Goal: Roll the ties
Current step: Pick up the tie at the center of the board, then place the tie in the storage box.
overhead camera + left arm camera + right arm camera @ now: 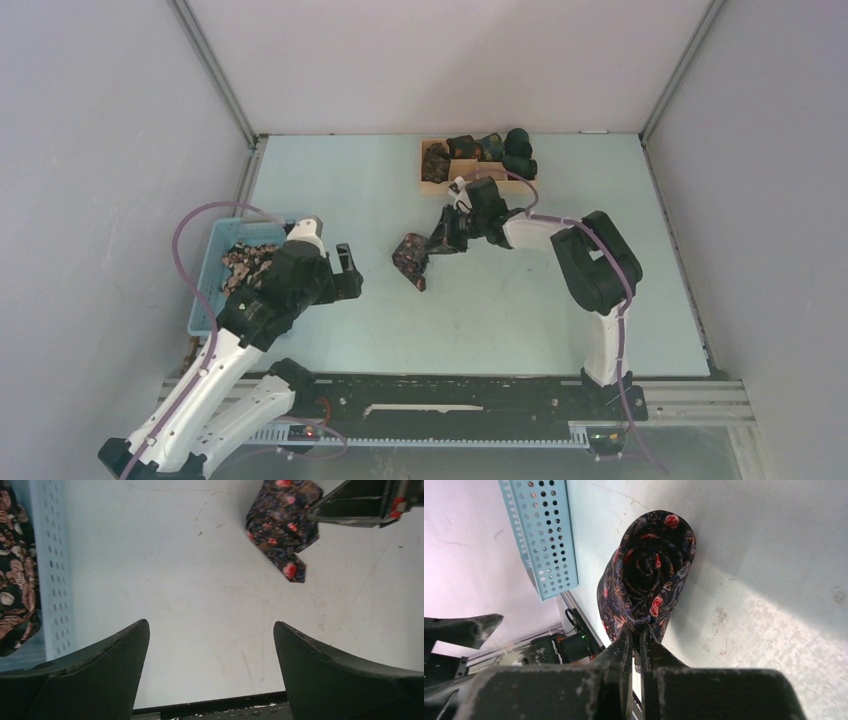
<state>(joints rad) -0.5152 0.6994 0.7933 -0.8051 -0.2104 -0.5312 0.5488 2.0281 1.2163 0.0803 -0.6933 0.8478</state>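
A rolled dark floral tie (410, 258) sits mid-table, its loose pointed tail trailing toward the near side. It also shows in the left wrist view (281, 521) and, as a tight spiral, in the right wrist view (651, 570). My right gripper (436, 244) is shut on the edge of this roll (638, 626). My left gripper (345, 270) is open and empty, hovering over bare table beside the basket (210, 630). More floral ties (245, 262) lie heaped in the light-blue basket (203, 288).
A tan wooden divided tray (432, 178) at the back holds several rolled ties (518, 150). The basket's perforated wall shows in the left wrist view (52, 570) and in the right wrist view (541, 535). Grey walls enclose the table.
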